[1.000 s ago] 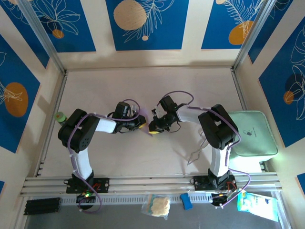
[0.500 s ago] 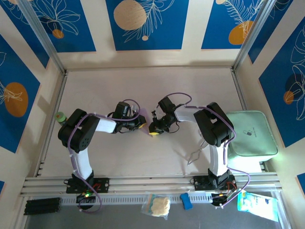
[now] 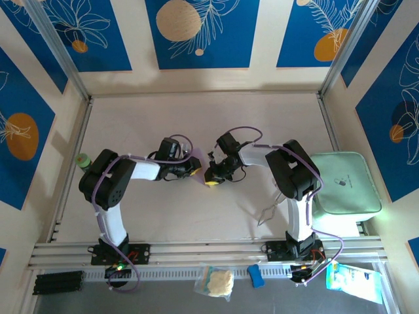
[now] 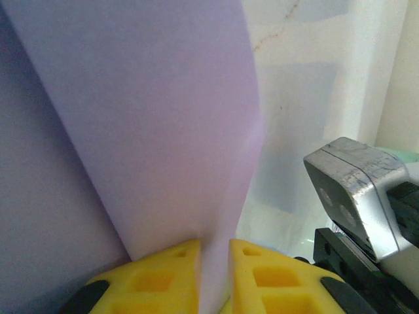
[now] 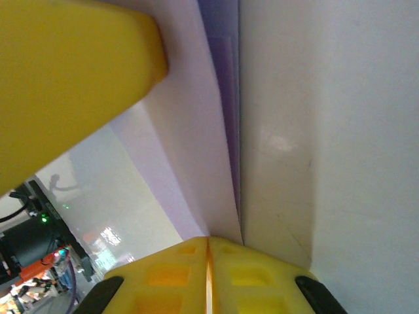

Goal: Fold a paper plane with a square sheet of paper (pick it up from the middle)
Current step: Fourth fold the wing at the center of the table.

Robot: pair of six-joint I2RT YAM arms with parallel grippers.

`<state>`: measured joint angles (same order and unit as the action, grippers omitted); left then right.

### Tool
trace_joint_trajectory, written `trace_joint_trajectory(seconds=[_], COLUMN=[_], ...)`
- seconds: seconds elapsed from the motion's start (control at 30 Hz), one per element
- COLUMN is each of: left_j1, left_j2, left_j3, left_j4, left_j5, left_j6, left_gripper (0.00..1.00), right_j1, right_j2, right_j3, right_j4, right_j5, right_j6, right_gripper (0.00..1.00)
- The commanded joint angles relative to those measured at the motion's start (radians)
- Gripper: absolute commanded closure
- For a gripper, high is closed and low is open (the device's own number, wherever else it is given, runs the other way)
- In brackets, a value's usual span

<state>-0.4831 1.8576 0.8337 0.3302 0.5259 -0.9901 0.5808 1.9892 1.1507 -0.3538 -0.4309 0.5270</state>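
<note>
Both arms meet mid-table, grippers nearly tip to tip, with the paper between them, off the pale table top (image 3: 262, 118).

Left gripper (image 4: 214, 252): the yellow foam-pad fingers (image 4: 163, 275) are almost closed, with only a narrow slot between them. The lavender-purple sheet of thin paper (image 4: 150, 118) runs straight down into that slot, so it is pinched.

From the left wrist the sheet rises from the pads as a broad, smooth, matte panel. It has a clean bent edge on the right and a darker shaded face on the left, so it looks angled or folded along a line running down to the pads. No wrinkles visible.

Right gripper (image 5: 208, 248): the yellow fingers (image 5: 255, 275) are pressed together with only a seam line showing. The paper's edge converges into that seam, so it is gripped there too.

From the right wrist the paper is seen nearly edge-on, with at least two or three layers stacked. The outer face is pale lilac, with darker purple strips beside it. The layers taper to a point at the seam. One yellow finger (image 5: 65, 85) of the left gripper sits at top left, against the same sheet.

I can't tell the overall fold shape from these close views.

The pale mint-green rounded-square tray (image 3: 344, 183) sits at the right table edge, well apart from the paper.
</note>
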Motion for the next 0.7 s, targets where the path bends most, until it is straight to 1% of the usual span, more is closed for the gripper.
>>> trace_joint_trajectory(seconds=[0.0,0.17,0.67], left_j1=[-0.001,0.015,0.038], left_j2=[-0.049,-0.022,0.049], left_j3=[0.044,0.059,0.104], left_j4=[-0.091,-0.079,-0.097], left_j5=[-0.012,0.001,-0.013], left_j6=[0.072,0.08,0.106], left_gripper=[0.79,0.79,0.81], right_j1=[0.02,0.022,0.02], right_j2=[0.042,0.042,0.046], right_j3=[0.018,0.021,0.026], right_j4=[-0.141,-0.169,-0.18], right_j5=[0.122,0.145,0.139], right_j6=[-0.057,-0.073,-0.079], right_gripper=[0.9,0.91,0.91])
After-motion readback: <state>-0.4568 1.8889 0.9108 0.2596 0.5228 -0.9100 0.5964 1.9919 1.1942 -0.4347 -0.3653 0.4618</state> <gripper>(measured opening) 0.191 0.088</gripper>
